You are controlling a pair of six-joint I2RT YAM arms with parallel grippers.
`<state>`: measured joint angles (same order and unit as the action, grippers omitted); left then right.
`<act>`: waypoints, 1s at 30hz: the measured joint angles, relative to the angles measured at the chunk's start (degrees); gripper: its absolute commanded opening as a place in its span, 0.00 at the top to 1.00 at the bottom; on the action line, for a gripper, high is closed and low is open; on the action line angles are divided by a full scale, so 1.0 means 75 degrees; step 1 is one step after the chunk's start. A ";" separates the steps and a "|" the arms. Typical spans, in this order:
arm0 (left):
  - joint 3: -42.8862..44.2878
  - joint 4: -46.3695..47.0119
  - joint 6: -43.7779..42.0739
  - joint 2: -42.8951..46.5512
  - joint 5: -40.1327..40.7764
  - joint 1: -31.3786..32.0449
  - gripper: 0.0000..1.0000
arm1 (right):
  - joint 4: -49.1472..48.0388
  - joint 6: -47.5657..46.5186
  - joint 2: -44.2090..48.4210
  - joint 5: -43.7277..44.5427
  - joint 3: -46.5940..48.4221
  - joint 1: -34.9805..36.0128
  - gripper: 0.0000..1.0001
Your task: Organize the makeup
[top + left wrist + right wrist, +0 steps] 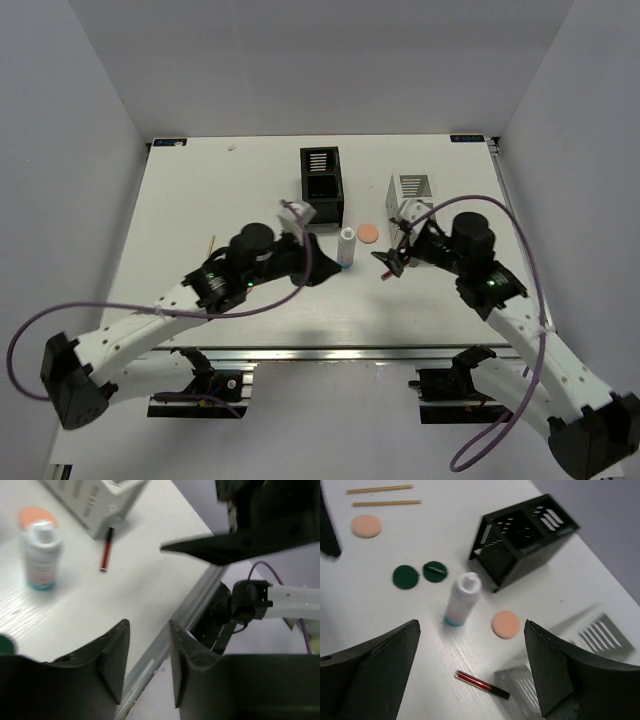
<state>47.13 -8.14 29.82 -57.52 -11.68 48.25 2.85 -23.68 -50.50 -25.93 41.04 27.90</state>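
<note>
A white bottle [346, 247] with a teal base stands mid-table, with a peach puff [368, 232] just behind it. My left gripper [322, 270] is open and empty, just left of the bottle [42, 555]. My right gripper [388, 262] is open wide and empty, hovering above a red and black pencil tube [481, 684] beside the white organizer. The right wrist view also shows two dark green discs [405, 576], a second peach puff [366, 526] and two tan sticks [387, 503] farther left. The pencil tube also shows in the left wrist view [106, 550].
The black slotted organizer [320, 185] stands at the back centre. The white slotted organizer [410, 195] stands to its right, close to my right gripper. The table's near edge rail [165, 640] shows in the left wrist view.
</note>
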 measured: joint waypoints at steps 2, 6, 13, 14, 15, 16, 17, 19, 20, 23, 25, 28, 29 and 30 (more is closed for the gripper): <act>0.0385 0.0117 -0.0233 -0.0726 0.0283 0.0688 0.47 | 0.0440 0.0213 0.0554 0.0058 0.0152 -0.0490 0.22; 0.1148 0.0227 -0.0632 -0.2442 0.0653 0.1597 0.43 | 0.1247 0.0769 0.0816 -0.0020 0.0985 -0.2037 0.99; 0.2987 0.0085 -0.1072 -0.5482 0.1122 0.1795 0.39 | 0.2186 0.1865 0.0437 -0.0647 0.1918 -0.4849 0.60; 0.3226 0.0044 -0.1125 -0.5802 0.1221 0.1798 0.38 | 0.2270 0.2005 0.0344 -0.0810 0.1976 -0.5170 0.57; 0.3506 -0.0029 -0.1163 -0.6129 0.1314 0.1795 0.38 | 0.2323 0.2130 0.0262 -0.0968 0.2008 -0.5467 0.54; 0.3838 -0.0166 -0.1207 -0.6470 0.1434 0.1795 0.38 | 0.2363 0.2226 0.0187 -0.1072 0.2020 -0.5674 0.52; 0.4153 -0.0280 -0.1259 -0.6790 0.1536 0.1795 0.38 | 0.2425 0.2314 0.0125 -0.1169 0.2020 -0.5805 0.52; 0.4951 -0.0571 -0.1370 -0.7481 0.1722 0.1798 0.38 | 0.2500 0.2401 0.0061 -0.1349 0.2020 -0.5834 0.51; 0.5324 -0.0717 -0.1422 -0.7796 0.1804 0.1798 0.38 | 0.2524 0.2457 0.0055 -0.1413 0.2020 -0.5834 0.51; 0.6108 -0.0979 -0.1606 -0.8536 0.2057 0.1798 0.38 | 0.2524 0.2550 0.0058 -0.1582 0.2020 -0.5834 0.51; 0.6266 -0.1131 -0.1737 -0.8781 0.2197 0.1798 0.38 | 0.2527 0.2597 0.0055 -0.1635 0.2020 -0.5834 0.50; 0.6376 -0.1317 -0.1947 -0.9034 0.2410 0.1795 0.38 | 0.2524 0.2667 0.0055 -0.1716 0.2020 -0.5834 0.50; 0.6382 -0.1355 -0.2017 -0.9095 0.2477 0.1795 0.38 | 0.2524 0.2693 0.0055 -0.1740 0.2020 -0.5834 0.50; 0.6385 -0.1402 -0.2101 -0.9148 0.2559 0.1798 0.38 | 0.2524 0.2710 0.0058 -0.1749 0.2020 -0.5834 0.50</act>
<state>95.02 -18.65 14.06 -126.13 7.51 61.73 21.78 -3.36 -50.06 -39.05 56.18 -15.86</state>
